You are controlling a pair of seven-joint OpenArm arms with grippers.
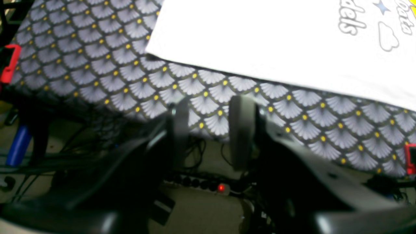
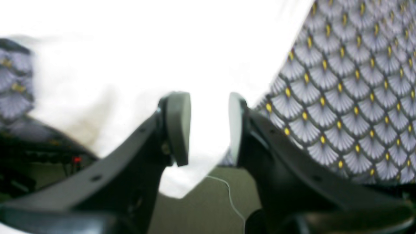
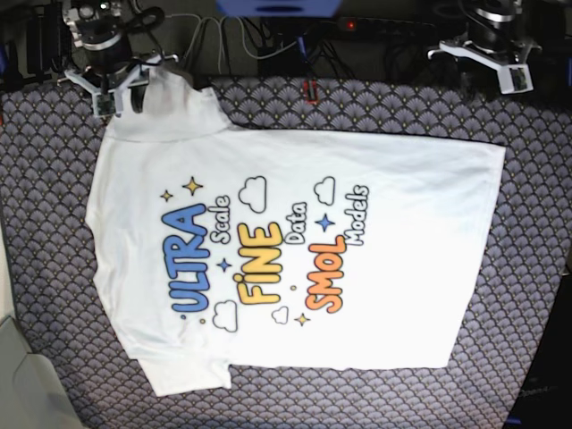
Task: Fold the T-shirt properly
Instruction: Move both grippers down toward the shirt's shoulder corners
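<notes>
The white T-shirt (image 3: 295,250) lies flat, print up, on the patterned tablecloth (image 3: 536,268), collar end at the left, hem at the right. My right gripper (image 3: 121,89) is at the far left corner over the far sleeve. In the right wrist view it (image 2: 209,126) is open, with white cloth (image 2: 130,58) showing between the pads and hanging over the table edge. My left gripper (image 3: 487,71) is at the far right. In the left wrist view it (image 1: 209,126) is open and empty at the table edge, short of the shirt's hem corner (image 1: 260,39).
Red clamps (image 1: 9,61) (image 1: 410,159) grip the table's far edge. A power strip with a red light (image 1: 221,188) and cables (image 3: 268,36) lie behind the table. A blue cylinder (image 1: 18,146) stands below the edge.
</notes>
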